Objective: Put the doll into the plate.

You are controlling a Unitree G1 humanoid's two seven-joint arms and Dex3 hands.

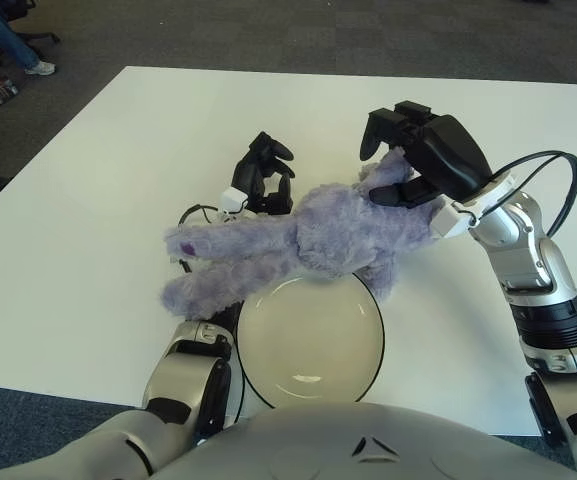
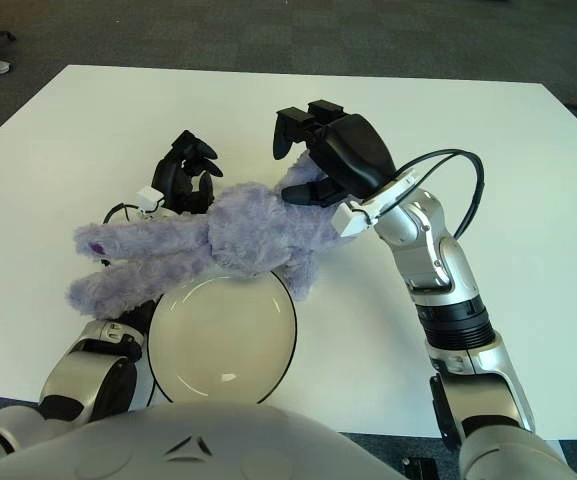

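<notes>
Left eye view, near to far. Nearest: the plate (image 1: 308, 345), cream with a dark rim, bare, directly before the robot's torso on the white table (image 1: 68, 250). Beyond it: the doll (image 1: 298, 240), a purple plush lying lengthwise left to right, its far-side bulk on the table and one stubby limb overhanging the plate's far rim; two long soft limbs trail out to the left, past the plate's edge. It is not in the plate. Behind the doll's middle: the left hand (image 1: 264, 182), fingers curled upward close against the plush; they grip nothing, though the doll covers the wrist and forearm. At the doll's right end: the right hand (image 1: 423, 150), arched over the top of the plush, fingers bent downward, thumb reaching in at the near side; a claw-like cover more than a firm pinch, so contact looks light and a true hold cannot be confirmed. Step in hand, by judgement: securing the doll for transfer. To do it well, close the right hand fully around the body's thick end, draw the plush toward the robot, and gather the long limbs so none drapes outside the rim.
</notes>
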